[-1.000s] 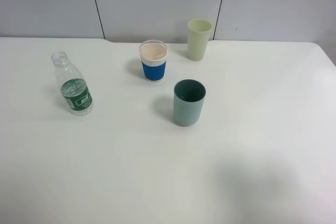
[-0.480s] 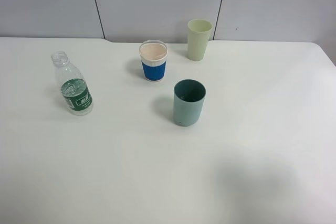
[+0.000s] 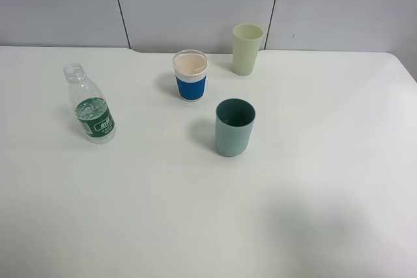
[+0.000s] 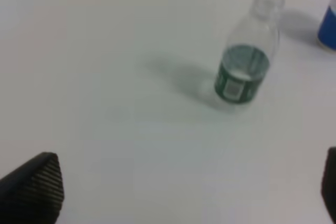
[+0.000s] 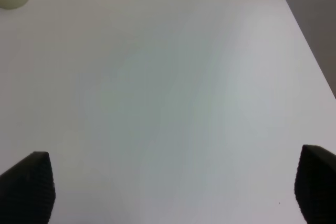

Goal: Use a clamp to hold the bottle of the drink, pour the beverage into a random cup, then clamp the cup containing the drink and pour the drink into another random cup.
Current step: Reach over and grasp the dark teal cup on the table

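On the table [image 3: 326, 180], bottle [image 3: 93, 112] and tumbler [image 3: 234, 128] stand upright.

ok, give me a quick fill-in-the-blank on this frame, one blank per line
The bottle stands upright with no ____ on its neck.
The white cup wears a ribbed ____ sleeve.
In the high view, the teal tumbler stands to the ____ of the bottle.
The left gripper, jaws wide apart, holds ____.

Missing words: cap; blue; right; nothing
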Robot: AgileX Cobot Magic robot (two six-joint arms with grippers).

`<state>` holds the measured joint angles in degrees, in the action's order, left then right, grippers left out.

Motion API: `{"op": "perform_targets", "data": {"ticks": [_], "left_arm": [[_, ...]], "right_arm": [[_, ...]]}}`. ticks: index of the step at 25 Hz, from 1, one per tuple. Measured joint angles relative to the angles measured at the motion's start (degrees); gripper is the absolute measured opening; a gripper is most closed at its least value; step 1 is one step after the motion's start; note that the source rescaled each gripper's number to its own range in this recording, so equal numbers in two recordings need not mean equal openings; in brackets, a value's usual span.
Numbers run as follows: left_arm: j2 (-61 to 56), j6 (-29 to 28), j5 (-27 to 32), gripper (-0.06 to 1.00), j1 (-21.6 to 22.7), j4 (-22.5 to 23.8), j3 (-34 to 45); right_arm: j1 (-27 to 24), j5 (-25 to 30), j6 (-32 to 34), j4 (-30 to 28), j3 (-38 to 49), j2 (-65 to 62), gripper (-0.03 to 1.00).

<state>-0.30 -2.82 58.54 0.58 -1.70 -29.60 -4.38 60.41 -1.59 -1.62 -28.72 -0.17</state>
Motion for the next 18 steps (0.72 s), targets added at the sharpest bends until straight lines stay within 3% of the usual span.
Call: {"op": "perform_targets", "data": {"ticks": [18], "left_arm": [[-0.06, -2.20, 1.32, 1.00, 0.00, 2.29, 0.78]], "right_arm": [[0.00, 0.00, 0.00, 0.00, 0.00, 0.00, 0.70]]}}
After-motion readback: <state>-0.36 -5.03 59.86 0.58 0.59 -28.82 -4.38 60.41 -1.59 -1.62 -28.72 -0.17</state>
